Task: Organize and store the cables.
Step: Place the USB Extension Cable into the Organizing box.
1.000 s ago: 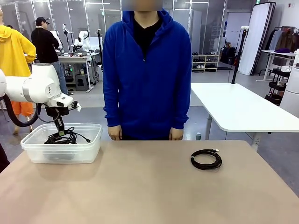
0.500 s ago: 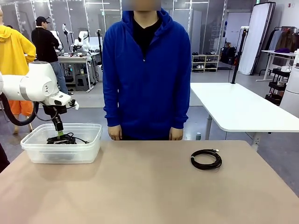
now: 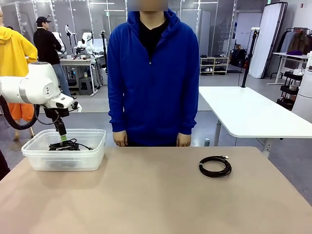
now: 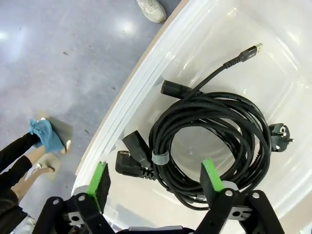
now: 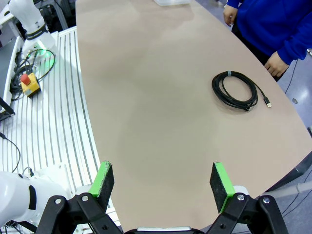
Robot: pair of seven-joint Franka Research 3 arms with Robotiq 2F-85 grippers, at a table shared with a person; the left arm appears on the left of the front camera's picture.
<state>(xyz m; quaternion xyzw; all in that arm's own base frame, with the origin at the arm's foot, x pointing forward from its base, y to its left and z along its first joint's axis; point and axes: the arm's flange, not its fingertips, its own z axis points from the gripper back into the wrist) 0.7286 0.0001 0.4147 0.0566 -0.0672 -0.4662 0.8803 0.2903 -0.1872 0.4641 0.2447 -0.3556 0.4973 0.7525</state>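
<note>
The left gripper (image 4: 155, 180) hangs over the clear bin (image 3: 92, 158), jaws spread wide and empty; coiled cables (image 4: 209, 141) lie inside — seemingly more than one, tangled; another coil (image 3: 215, 166) rests on the table (image 3: 156, 200); the right gripper (image 5: 162, 181) stands released

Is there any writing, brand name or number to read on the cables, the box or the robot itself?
None can be read.
Coiled cables in the clear plastic bin: no print shows.
Coiled cable on the table: bare.
Left gripper, right gripper: no lettering shows.
Green ceiling sign: too small.
</note>
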